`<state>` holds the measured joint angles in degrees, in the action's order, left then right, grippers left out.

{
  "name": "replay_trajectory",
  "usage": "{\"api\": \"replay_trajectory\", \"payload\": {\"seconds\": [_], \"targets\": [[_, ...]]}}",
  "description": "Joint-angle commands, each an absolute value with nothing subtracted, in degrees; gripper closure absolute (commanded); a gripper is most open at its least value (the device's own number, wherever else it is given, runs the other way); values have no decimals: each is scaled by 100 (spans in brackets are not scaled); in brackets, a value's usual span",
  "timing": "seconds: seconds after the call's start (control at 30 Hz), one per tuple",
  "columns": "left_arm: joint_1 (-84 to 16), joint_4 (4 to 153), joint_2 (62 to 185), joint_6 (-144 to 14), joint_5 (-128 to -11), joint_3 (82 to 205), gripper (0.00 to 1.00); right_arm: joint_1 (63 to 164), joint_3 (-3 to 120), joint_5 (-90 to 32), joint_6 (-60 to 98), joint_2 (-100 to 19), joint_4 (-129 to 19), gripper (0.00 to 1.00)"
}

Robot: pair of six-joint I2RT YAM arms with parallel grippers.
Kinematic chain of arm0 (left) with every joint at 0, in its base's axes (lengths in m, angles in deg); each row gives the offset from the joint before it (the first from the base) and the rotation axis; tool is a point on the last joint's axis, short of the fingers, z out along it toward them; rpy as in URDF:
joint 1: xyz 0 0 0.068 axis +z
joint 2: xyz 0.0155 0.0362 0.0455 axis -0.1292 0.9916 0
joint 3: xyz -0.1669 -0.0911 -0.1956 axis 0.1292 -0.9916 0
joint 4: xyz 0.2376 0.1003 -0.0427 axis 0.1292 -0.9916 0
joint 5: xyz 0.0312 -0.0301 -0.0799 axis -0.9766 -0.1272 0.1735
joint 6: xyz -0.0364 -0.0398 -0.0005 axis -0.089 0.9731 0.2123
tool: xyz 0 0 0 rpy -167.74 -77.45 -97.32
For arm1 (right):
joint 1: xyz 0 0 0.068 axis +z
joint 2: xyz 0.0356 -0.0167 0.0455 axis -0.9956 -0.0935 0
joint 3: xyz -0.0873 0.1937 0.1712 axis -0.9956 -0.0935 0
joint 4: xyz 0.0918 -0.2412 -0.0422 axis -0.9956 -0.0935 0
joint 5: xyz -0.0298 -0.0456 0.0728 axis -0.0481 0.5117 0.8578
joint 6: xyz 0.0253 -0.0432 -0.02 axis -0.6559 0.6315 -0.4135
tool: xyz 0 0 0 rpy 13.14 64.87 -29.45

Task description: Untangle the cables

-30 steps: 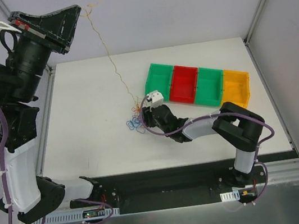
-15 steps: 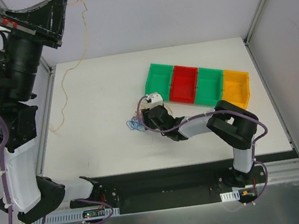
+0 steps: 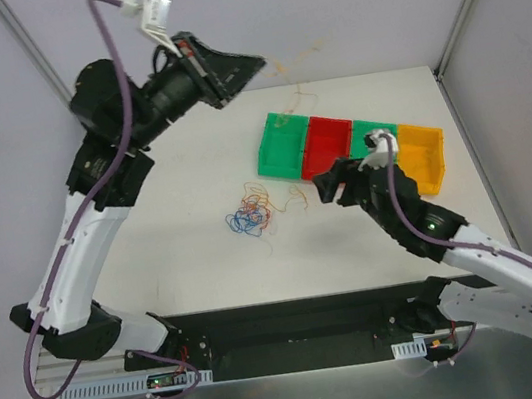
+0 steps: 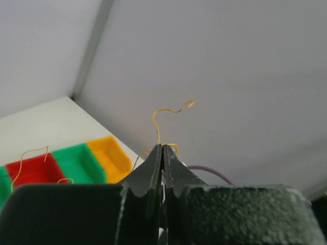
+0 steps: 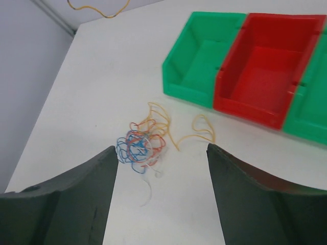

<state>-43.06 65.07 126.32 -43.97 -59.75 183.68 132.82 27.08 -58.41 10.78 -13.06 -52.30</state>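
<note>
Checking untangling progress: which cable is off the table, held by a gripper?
The yellow-orange cable pinched in the shut left gripper, held up in the air. The red and blue ones sit in the knot on the table.

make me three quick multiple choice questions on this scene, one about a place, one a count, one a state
1. Where does the tangle of cables lie?
A. on the bare table, apart from the bins
B. inside the red bin
C. between the right arm's fingers

2. How many bins stand in the row?
A. two
B. three
C. four

3. What state is the left pincer in?
A. wide open and empty
B. shut on a yellow strand, raised off the table
C. shut on a blue strand, resting on the table

Answers:
1 A: the top view shows the tangle on white tabletop, clear of the bins.
2 C: green, red, green and yellow bins sit side by side.
3 B: the left wrist view shows the fingertips pressed together with the yellow strand curling up from between them.
</note>
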Motion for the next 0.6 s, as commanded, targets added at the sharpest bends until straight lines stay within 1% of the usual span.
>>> {"api": "replay_trajectory", "payload": {"seconds": [0.0, 0.1, 0.2, 0.27, 0.37, 0.43, 0.57], "targets": [[-5153, 6866, 13139, -4287, -5004, 18584, 100, 13130, 2324, -6559, 555, 152, -7890, 27], [-5540, 6893, 13517, -4542, -5091, 18488, 100, 13095, 2437, -7175, 415, 1401, -9015, 29], [-5716, 6946, 14017, -4605, -5180, 18426, 100, 13086, 2613, -7247, 204, 2438, -9746, 30], [-5787, 6998, 14369, -4429, -5084, 18339, 100, 13086, 2649, -7142, 63, 2975, -9975, 31], [-5927, 7033, 14756, -4332, -4969, 18085, 100, 13095, 2631, -7089, -121, 3530, -10257, 31], [-6033, 7086, 14845, -4341, -5074, 17777, 100, 13095, 2614, -7150, -209, 3689, -10485, 31], [-6130, 7113, 14837, -4411, -5215, 17250, 100, 13095, 2640, -7115, -192, 3638, -10750, 31]]}}
